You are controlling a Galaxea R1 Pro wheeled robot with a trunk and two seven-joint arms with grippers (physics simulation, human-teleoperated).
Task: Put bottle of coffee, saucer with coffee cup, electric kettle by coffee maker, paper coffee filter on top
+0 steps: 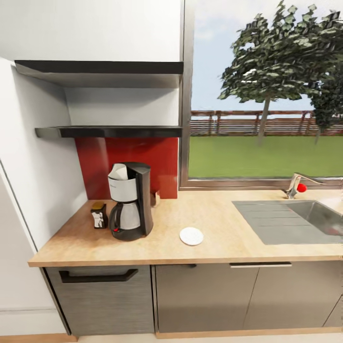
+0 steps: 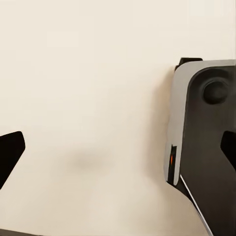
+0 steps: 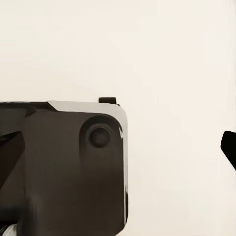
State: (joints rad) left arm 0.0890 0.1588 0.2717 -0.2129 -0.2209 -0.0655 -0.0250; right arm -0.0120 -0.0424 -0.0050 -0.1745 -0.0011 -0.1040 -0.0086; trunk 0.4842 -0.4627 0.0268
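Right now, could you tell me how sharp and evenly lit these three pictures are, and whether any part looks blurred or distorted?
Head view: bright, even daylight, soft shadows under the black shelves; the tall black drip coffee maker and small flat white saucer look slightly soft, and straight edges lean outward like a wide lens. Left wrist view: pale, featureless floor, dark tool fingertips sharp-edged. Right wrist view: similar, smeared at one lower corner.

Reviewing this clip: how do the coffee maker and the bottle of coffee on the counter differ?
The coffee maker is tall, black with a silvery front; the bottle of coffee is far shorter, dark with a yellow-gold lid. The coffee maker has white paper in its top; the bottle is capped. Both stand upright, side by side on the kitchen countertop.
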